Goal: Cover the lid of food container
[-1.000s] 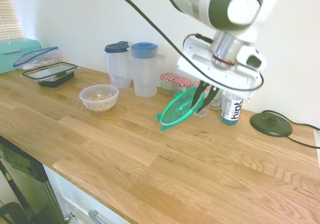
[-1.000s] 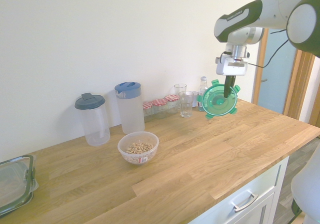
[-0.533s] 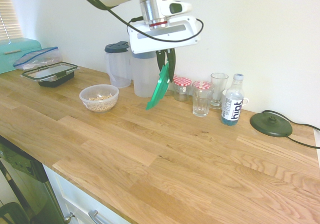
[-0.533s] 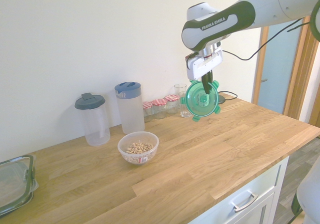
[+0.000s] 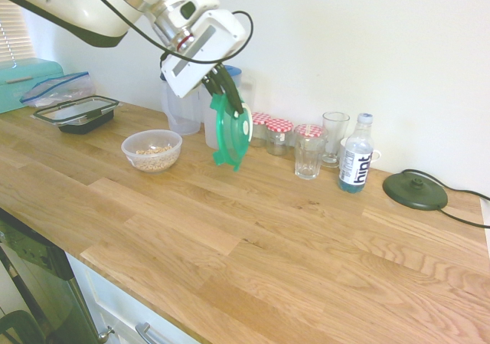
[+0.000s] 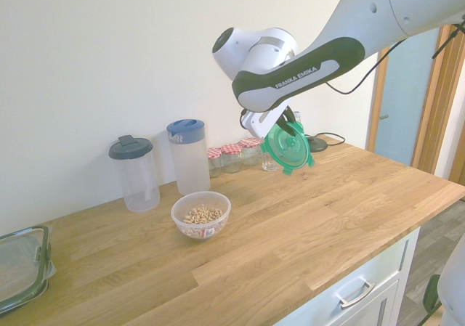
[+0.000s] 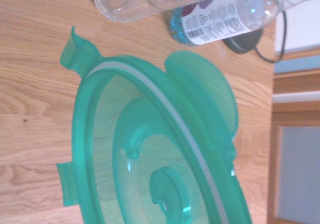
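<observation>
First exterior view shows the gripper [image 5: 223, 93] clamped on the upper edge of the lid [image 5: 230, 132], jaws closed on the rim. The lid hangs nearly on edge in the air, well clear of the counter [image 5: 253, 229]. The bowl [image 5: 151, 150] is the landmark: it stands open on the counter, grains inside, and the lid hangs beside and above it on the side toward the glass [image 5: 309, 152], not yet over it. Two jugs [image 5: 200, 106] stand just behind the bowl.

Wrist view shows the lid's [image 7: 160, 154] underside, seal ring and snap tabs, with the counter behind it.

Step in hand, as judged: carry the lid to the bowl. To do it well:

- Level the lid first, seal side facing down, before descending.
- Centre it over the bowl's rim; the two look about equal in width, so little offset is tolerable.
- Keep clear of the jugs during the swing.
- Lower straight, then press evenly; a tilted contact could tip the light bowl or spill grains.
</observation>
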